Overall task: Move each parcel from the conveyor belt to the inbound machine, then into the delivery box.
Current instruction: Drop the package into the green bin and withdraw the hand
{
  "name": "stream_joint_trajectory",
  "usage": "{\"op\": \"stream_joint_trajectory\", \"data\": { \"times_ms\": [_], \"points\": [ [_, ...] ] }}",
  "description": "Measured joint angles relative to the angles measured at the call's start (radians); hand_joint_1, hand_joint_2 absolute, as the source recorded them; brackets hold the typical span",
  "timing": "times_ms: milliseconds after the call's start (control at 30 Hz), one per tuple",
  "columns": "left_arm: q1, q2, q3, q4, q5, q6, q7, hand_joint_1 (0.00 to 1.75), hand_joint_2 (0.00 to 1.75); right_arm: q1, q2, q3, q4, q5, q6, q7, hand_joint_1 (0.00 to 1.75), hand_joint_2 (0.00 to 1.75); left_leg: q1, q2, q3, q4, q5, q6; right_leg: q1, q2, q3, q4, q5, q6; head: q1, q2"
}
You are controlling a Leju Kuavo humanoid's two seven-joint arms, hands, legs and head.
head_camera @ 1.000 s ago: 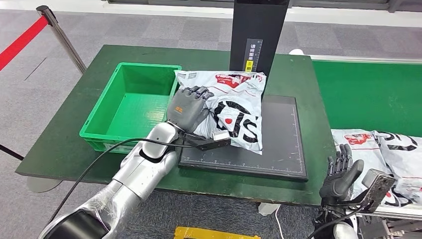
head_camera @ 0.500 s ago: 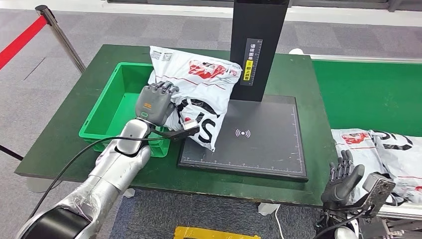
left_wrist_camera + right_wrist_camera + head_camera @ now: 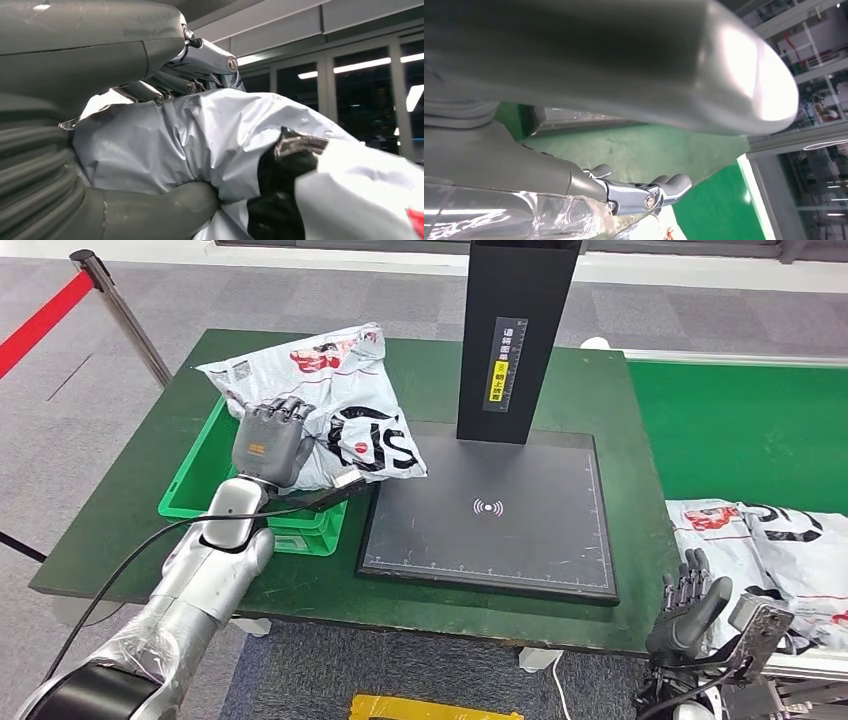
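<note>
Gripping a grey-white plastic parcel (image 3: 320, 405) with the left hand (image 3: 268, 440), fingers clamped into its crumpled wrap; in the left wrist view the film is bunching and creasing around the thumb (image 3: 165, 212) and dark fingers (image 3: 280, 200). Showing red and black printing on the bag, with a small label near its upper left corner. Hanging tilted in the upper left of the head view, above the far right part of the green delivery box (image 3: 205, 455) and overlapping its rim, its lower right corner just reaching the left edge of the black inbound machine (image 3: 520, 540).

Having shifted leftward since a second ago: then lying on the machine's black plate against the upright column (image 3: 515, 330), half a second ago sitting between plate and box, now leaving the plate bare with its white scan symbol (image 3: 488, 507) uncovered. Left arm swinging left with it.

Resting low at the lower right of the frame, the right hand (image 3: 690, 600) holding nothing, fingers apart and pointing up, staying almost where it was. Lying on the green conveyor belt (image 3: 740, 430) at the right edge, two more parcels (image 3: 770, 545).
</note>
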Motion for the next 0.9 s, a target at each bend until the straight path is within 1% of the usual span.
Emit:
{"op": "stream_joint_trajectory", "data": {
  "times_ms": [267, 400, 600, 767, 900],
  "points": [
    [-0.013, 0.022, 0.054, 0.02, 0.025, 0.016, -0.012, 1.75, 1.75, 0.015, -0.006, -0.004, 0.0, -0.003, 0.008, 0.011, 0.0, 0.0, 0.0, 0.0, 0.0, 0.0, 0.0, 0.0, 0.0, 0.0, -0.001, 0.0, 0.0, 0.0, 0.0, 0.0],
    [-0.033, 0.023, 0.082, 0.057, 0.01, 0.019, 0.013, 1.75, 1.75, 0.025, -0.007, -0.017, -0.004, -0.002, 0.018, 0.015, 0.0, 0.0, 0.0, 0.0, 0.0, 0.0, 0.0, 0.0, 0.0, 0.0, -0.001, 0.0, 0.0, 0.0, 0.0, 0.0],
    [-0.07, 0.023, 0.143, 0.147, -0.056, 0.055, 0.07, 1.75, 1.75, 0.043, 0.0, -0.026, -0.024, 0.031, 0.041, 0.034, 0.0, 0.0, 0.0, 0.0, 0.0, 0.0, 0.0, 0.0, 0.0, 0.001, -0.001, 0.0, 0.0, 0.0, 0.0, 0.0],
    [-0.101, 0.025, 0.2, 0.202, -0.064, 0.058, 0.075, 1.75, 1.75, 0.05, 0.015, -0.037, -0.036, 0.049, 0.052, 0.045, 0.0, 0.0, 0.001, 0.001, 0.0, 0.0, 0.0, 0.0, 0.001, 0.001, -0.001, 0.0, 0.0, 0.0, 0.0, 0.0],
    [-0.11, 0.025, 0.221, 0.225, -0.065, 0.06, 0.073, 1.75, 1.75, 0.051, 0.021, -0.039, -0.04, 0.05, 0.053, 0.046, 0.0, 0.0, 0.001, 0.001, 0.0, 0.0, 0.0, 0.0, 0.001, 0.002, -0.001, 0.0, 0.0, 0.0, 0.0, 0.0]
  ]
}}
